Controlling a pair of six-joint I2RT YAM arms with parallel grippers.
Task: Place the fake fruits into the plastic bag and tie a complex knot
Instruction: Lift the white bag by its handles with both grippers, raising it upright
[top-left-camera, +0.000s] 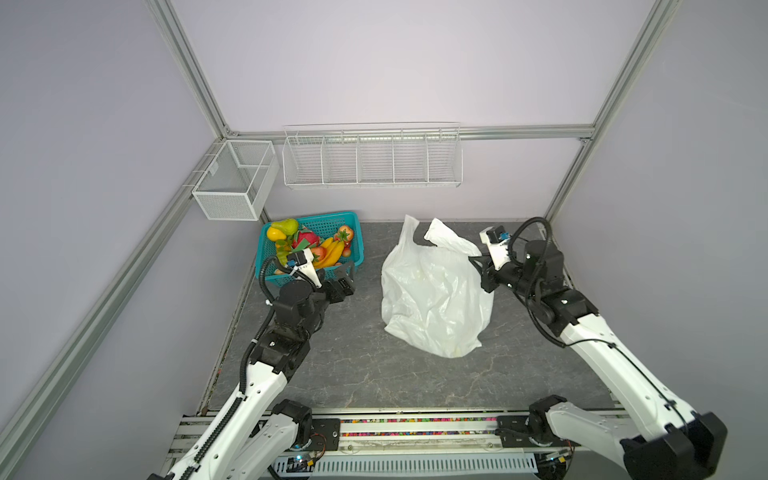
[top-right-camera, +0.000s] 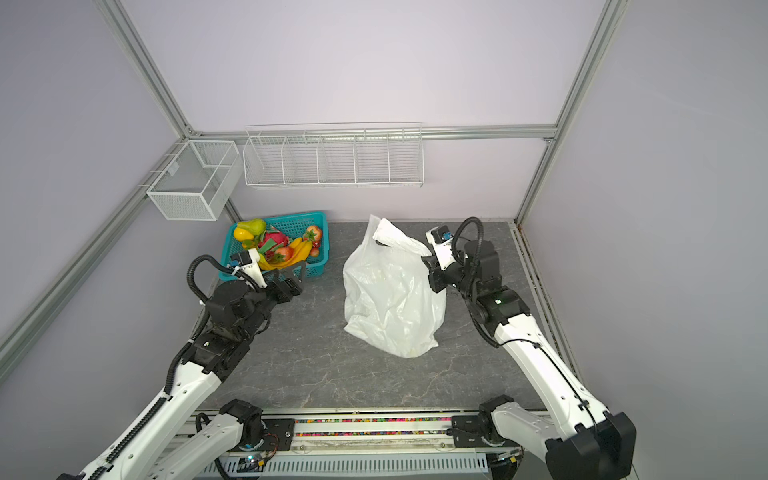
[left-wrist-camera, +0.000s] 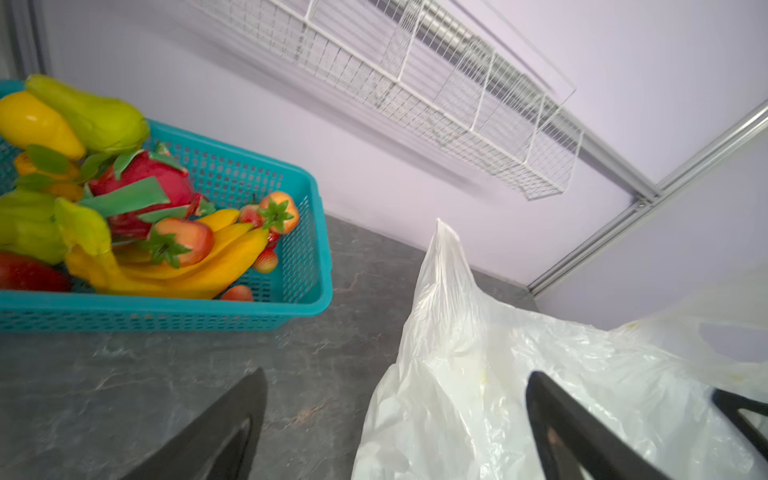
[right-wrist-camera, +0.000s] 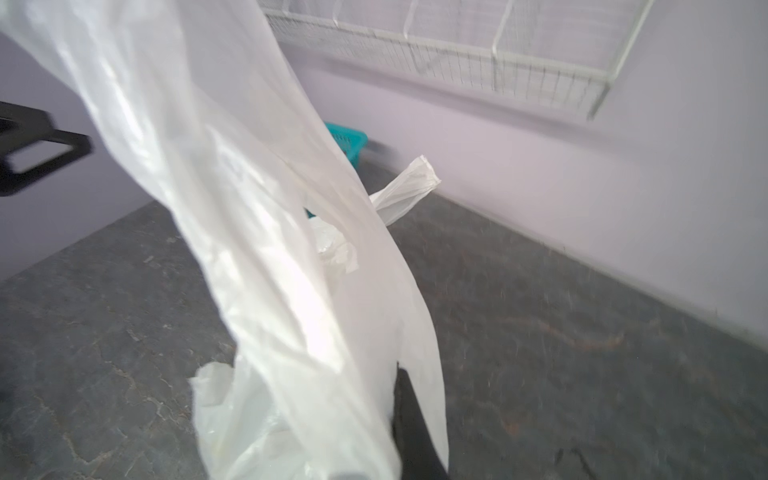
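Observation:
The plastic bag stands crumpled in the middle of the grey table, the left strap handle sticking up loose. No knot is in view. My right gripper is shut on the plastic bag's upper right edge; in the right wrist view the film drapes over the gripper and hides most of it. The fake fruits lie heaped in a teal basket at the back left. My left gripper hangs open and empty by the basket's front right corner, left of the bag.
A white wire rack hangs on the back wall. A white mesh box is fixed to the left frame rail. Bare grey tabletop lies in front of the bag, bounded in front by the arms' base rail.

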